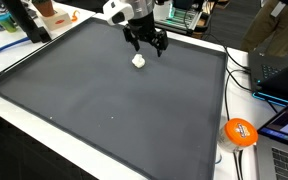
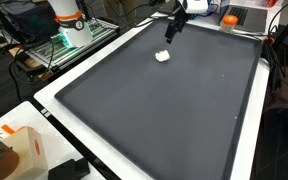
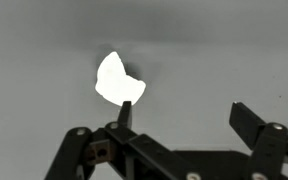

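A small white lump (image 1: 139, 60) lies on the dark grey mat (image 1: 104, 100) near its far edge. It also shows in an exterior view (image 2: 162, 56) and in the wrist view (image 3: 117, 80). My gripper (image 1: 147, 43) hovers just above and beside the lump, fingers open and empty; it also shows in an exterior view (image 2: 171, 32). In the wrist view the gripper (image 3: 187, 113) has its two fingers wide apart, with one fingertip next to the lump and nothing between them.
A clear jar with an orange lid sits off the mat's edge beside laptops (image 1: 284, 60) and cables. A wire rack (image 2: 54, 45) and an orange-white robot base (image 2: 69, 20) stand beyond the mat. A box (image 2: 19, 150) sits near a corner.
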Motion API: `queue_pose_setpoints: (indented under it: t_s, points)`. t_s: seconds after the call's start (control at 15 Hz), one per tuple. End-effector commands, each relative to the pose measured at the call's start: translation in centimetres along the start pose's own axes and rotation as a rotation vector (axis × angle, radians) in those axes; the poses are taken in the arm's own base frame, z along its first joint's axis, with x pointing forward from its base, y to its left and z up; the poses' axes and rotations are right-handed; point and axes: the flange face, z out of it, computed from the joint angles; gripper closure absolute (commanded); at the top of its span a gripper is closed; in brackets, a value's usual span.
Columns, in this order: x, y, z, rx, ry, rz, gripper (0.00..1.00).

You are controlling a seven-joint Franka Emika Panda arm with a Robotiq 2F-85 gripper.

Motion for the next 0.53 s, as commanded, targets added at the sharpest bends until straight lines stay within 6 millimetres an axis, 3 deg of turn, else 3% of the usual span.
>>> queue_pose_setpoints:
  t_s: [0.0, 0.47]
  points:
    - [-1.1, 0.4, 0.1, -0.019, 0.065, 0.014, 0.0]
    - [-4.0, 1.5, 2.9, -0.069, 0.251, 0.107, 0.0]
